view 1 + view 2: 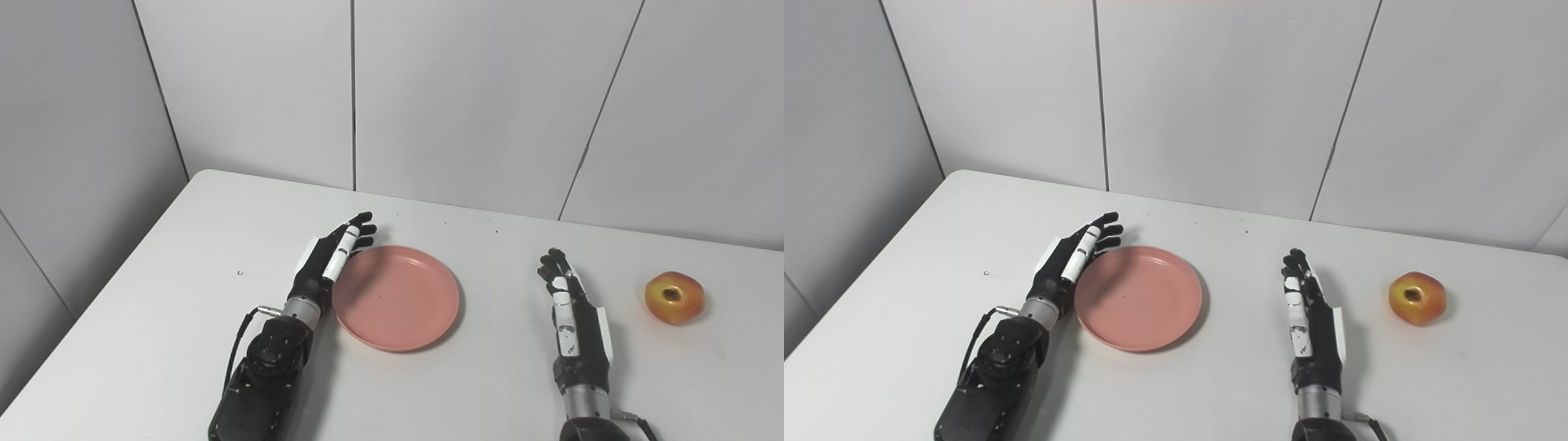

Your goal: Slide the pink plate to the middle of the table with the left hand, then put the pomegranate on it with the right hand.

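- Left eye view shows the pink plate (pixel 396 297) lying flat on the white worktop (pixel 184 257), a little left of the middle of the surface as seen from the head cameras.
- Nothing lies on the plate; its raised rim runs all the way round and its base is bare.
- Against the plate's left edge rests the left robot hand (pixel 331 260), side-on, with its fingers (pixel 361 229) stretched out and reaching along the far-left curve of the rim. It grasps nothing; the fingers are extended and slightly spread, so the hand is released.
- Whether the palm actually touches the rim or sits just beside it cannot be told for certain; the two look to be in contact.
- On the right side of the worktop sits the pomegranate (pixel 674 297), red and yellow, with its dark crown end turned towards the cameras. It is well apart from the plate.
- Between plate and fruit lies the right robot hand (pixel 572 312), fingers pointing away from the robot, straight and loosely apart, holding nothing. It is near the fruit but clear of it.
- Behind the worktop stand pale grey wall panels (pixel 465 92) with dark seams.
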Available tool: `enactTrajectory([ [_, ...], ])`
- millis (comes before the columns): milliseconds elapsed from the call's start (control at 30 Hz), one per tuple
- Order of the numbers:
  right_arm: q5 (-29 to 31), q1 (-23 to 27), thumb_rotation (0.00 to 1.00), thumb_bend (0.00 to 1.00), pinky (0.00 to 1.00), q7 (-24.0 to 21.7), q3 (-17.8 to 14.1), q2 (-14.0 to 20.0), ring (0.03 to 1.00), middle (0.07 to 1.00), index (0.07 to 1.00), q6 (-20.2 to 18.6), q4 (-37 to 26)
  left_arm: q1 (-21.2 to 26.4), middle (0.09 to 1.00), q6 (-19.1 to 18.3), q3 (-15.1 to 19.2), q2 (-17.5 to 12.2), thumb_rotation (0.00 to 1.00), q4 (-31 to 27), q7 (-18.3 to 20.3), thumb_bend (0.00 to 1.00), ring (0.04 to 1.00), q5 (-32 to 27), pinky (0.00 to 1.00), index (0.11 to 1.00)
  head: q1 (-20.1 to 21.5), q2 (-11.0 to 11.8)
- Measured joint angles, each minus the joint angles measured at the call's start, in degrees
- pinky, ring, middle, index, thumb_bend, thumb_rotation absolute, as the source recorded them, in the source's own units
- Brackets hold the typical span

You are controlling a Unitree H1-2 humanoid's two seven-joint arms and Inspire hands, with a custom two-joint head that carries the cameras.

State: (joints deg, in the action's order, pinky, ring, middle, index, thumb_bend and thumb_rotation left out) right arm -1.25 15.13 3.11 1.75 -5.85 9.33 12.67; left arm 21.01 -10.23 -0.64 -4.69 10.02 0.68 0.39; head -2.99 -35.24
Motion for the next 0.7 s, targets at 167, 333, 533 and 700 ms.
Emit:
enactTrajectory([
  [167, -0.07, -0.13, 0.93, 0.61, 0.98, -0.01, 0.19, -0.18, 0.911, 0.893, 0.892, -0.29, -0.2, -0.56, 0.88, -0.38, -1.72, 0.99, 0.99, -1.12, 0.17, 0.27, 0.877, 1.09, 0.86, 0.862, 0.53, -0.09],
  [333, -0.44, -0.25, 0.94, 0.62, 0.98, -0.01, 0.44, -0.26, 0.911, 0.896, 0.893, -0.44, -0.4, -0.81, 0.882, -0.05, -1.97, 1.5, 0.96, -1.13, 0.09, 0.28, 0.876, 1.46, 0.85, 0.864, 1.32, -0.35],
  [533, -1.35, -0.49, 0.95, 0.63, 0.97, 0.07, 0.78, -0.36, 0.912, 0.893, 0.892, -0.64, -0.7, -1.07, 0.883, 0.4, -2.0, 2.3, 0.96, -1.11, -0.11, 0.29, 0.876, 2.22, 0.85, 0.87, 3.17, -0.53],
  [700, -2.18, -0.61, 0.94, 0.62, 0.97, 0.09, 1.0, -0.58, 0.917, 0.897, 0.891, -0.66, -0.8, -1.51, 0.889, 0.92, -1.85, 3.19, 0.99, -1.16, -0.48, 0.29, 0.883, 2.19, 0.85, 0.878, 4.57, -0.44],
])
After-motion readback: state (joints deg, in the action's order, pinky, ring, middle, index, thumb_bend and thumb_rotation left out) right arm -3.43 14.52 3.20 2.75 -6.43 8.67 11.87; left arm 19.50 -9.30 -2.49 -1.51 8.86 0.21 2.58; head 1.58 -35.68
